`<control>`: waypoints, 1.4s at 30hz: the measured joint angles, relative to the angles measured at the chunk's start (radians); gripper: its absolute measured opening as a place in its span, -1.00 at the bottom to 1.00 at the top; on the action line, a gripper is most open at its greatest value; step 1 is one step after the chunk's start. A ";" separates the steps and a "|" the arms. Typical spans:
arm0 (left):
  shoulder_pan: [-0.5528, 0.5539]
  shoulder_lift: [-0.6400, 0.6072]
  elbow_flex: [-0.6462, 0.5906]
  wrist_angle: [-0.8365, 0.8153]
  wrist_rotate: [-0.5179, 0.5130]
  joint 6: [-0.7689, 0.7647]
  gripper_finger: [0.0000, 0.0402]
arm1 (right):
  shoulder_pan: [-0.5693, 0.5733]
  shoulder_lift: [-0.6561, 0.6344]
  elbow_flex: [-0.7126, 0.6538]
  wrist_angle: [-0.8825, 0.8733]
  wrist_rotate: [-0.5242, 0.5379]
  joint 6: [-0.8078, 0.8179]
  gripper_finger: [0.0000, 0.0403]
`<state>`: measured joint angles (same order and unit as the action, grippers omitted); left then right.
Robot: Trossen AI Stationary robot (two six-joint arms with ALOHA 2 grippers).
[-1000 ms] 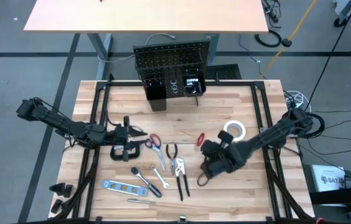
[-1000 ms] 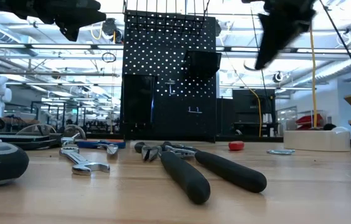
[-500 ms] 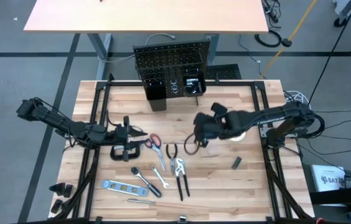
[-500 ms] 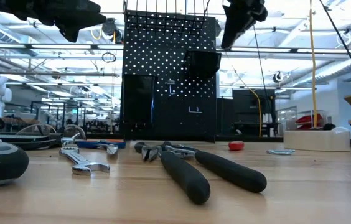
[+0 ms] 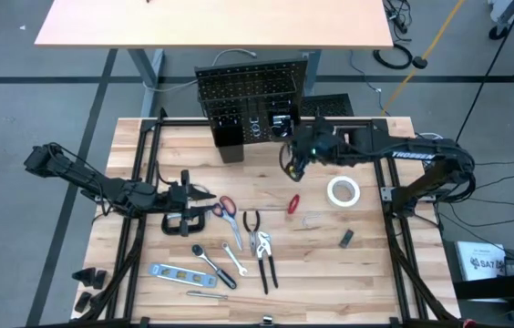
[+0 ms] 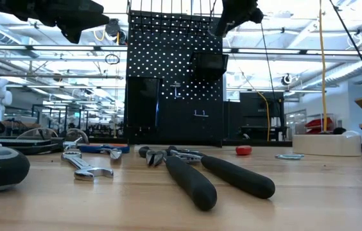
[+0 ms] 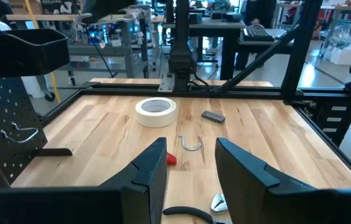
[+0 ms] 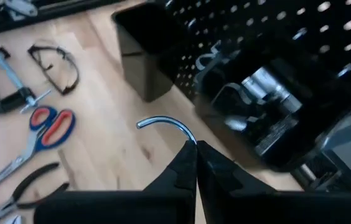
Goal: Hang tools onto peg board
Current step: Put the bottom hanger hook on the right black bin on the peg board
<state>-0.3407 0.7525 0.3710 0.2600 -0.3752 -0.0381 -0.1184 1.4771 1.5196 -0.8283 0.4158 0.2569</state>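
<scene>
From overhead I've got the right tool (image 5: 294, 157) up at the far side, just in front of the peg board (image 5: 250, 91), pinched shut on a small metal hook (image 5: 286, 162). The tape roll (image 5: 343, 190), small red thing (image 5: 292, 202) and pliers (image 5: 264, 255) lie on the counter (image 5: 330, 282). A second ago that arm was down over the near right of the counter.

Low view: it's now high by the board's top right.

Left wrist: left tool (image 7: 191, 165) sits part open, empty, parked left.

Right wrist: the hook's (image 8: 163, 124) curl points away from the bins (image 8: 269, 118). I'd go slow, line its tip on one hole, push straight in.
</scene>
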 joint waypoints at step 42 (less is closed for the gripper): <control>0.000 0.000 0.000 -0.018 0.000 -0.001 -0.34 | -0.249 0.073 -0.002 0.233 0.031 -0.063 -0.69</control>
<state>-0.3406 0.7525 0.3710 0.2417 -0.3748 -0.0391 -0.3672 1.5501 1.5181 -0.5952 0.4473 0.1942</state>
